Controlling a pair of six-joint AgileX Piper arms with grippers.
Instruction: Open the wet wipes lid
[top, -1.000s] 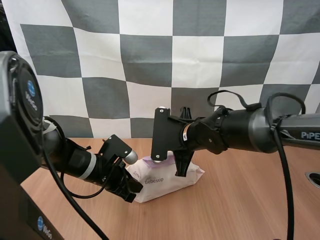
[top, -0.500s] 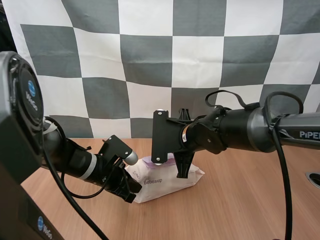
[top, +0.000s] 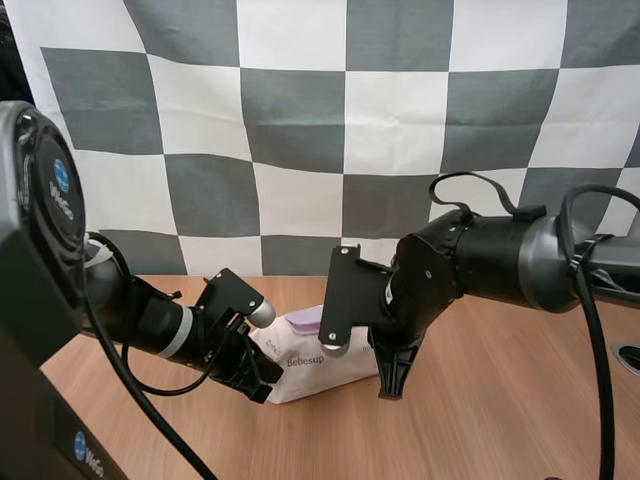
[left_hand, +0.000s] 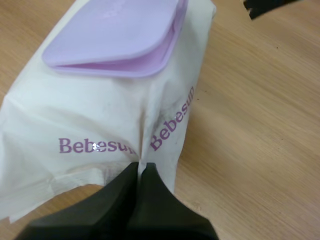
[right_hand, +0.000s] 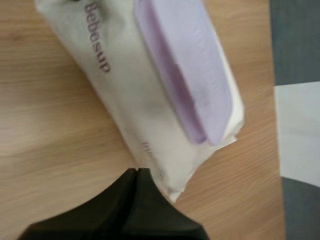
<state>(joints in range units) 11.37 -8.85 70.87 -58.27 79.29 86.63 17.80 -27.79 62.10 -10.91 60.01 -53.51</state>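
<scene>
Fingers of the left gripper (left_hand: 140, 170) are closed on a fold of wrapper at one end of the pack (left_hand: 95, 120), which lies on the table (left_hand: 260, 125) between the two grippers with its purple lid (left_hand: 115, 35) facing up. The right gripper (right_hand: 136, 172) has its fingers pressed together as one dark wedge on nothing, its tip down by the pack's other end, just beside a corner of the wrapper; whether it touches the wrapper cannot be told. By the look of it the task is at an early stage: the pack is pinned in place, but the lid stands only slightly ajar and has not been swung up. What appears to be left is for the right gripper to reach the lid's free lip and lever it open while the left one holds the pack down. The left arm (top: 150, 320) reaches in low over the table, its wrist slanting down. The right arm (top: 490, 265) comes in higher from the other side, its wrist bent steeply so that the fingers point down at the table.
</scene>
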